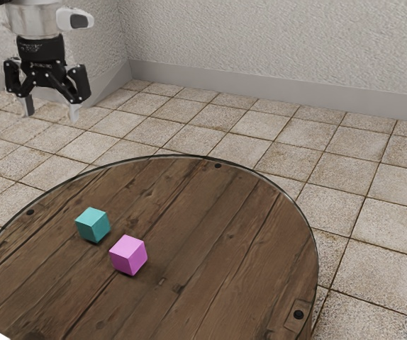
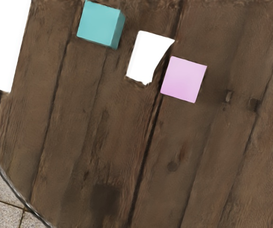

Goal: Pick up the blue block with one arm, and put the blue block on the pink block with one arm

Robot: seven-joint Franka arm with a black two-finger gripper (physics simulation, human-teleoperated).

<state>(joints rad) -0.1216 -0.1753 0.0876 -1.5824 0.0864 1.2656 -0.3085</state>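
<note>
Round plank desk [image 1: 225, 241] up front, pink block [image 1: 128, 255] nearest, the blue block [image 1: 93, 224] just beside it but apart, likely rigid and light, best pinched across two opposite flat sides, and beyond, the gripper [image 1: 50, 111] hangs high, spread wide, empty.
</note>
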